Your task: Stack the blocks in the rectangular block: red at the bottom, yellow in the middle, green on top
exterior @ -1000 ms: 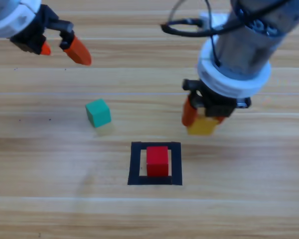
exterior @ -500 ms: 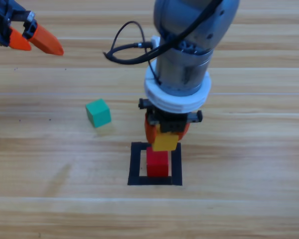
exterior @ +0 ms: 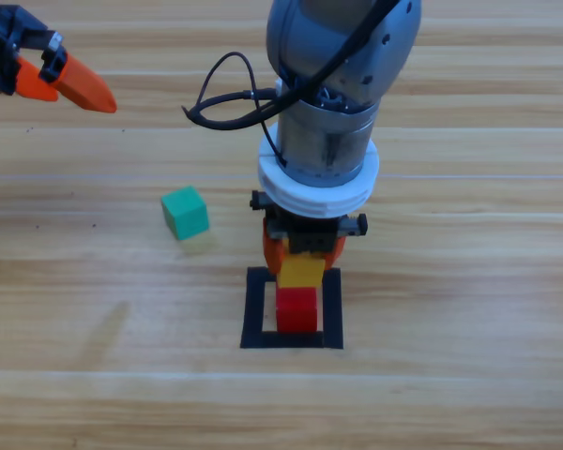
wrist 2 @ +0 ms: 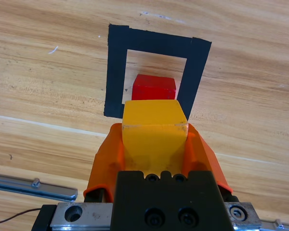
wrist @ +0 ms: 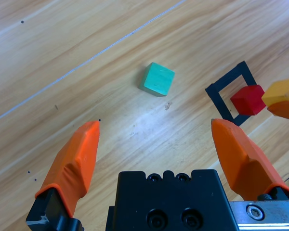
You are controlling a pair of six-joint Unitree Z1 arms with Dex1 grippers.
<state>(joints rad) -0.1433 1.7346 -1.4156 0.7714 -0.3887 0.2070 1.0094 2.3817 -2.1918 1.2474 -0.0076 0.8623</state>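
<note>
The red cube (exterior: pixel 297 309) (wrist 2: pixel 153 87) (wrist: pixel 248 99) sits inside the black tape square (exterior: pixel 254 309) (wrist 2: pixel 116 72) (wrist: pixel 220 96). My right gripper (exterior: pixel 301 264) (wrist 2: pixel 154 139) is shut on the yellow cube (exterior: pixel 301 271) (wrist 2: pixel 154 130) (wrist: pixel 282 91) and holds it just above the red one; whether they touch is unclear. The teal-green cube (exterior: pixel 186 213) (wrist: pixel 156 79) rests on the wood, left of the square. My left gripper (exterior: pixel 56 82) (wrist: pixel 156 144) stands open at the top left, well away from the cubes, with nothing between its jaws.
The right arm's thick grey body (exterior: pixel 333 84) and its black cable (exterior: pixel 220 103) hang over the table's middle, hiding the wood behind the square. Bare wood lies in front of the square and to its right.
The right gripper carried the yellow cube leftward from beside the square to over the red cube, then lowered slightly. The left gripper drew back to the top left corner.
</note>
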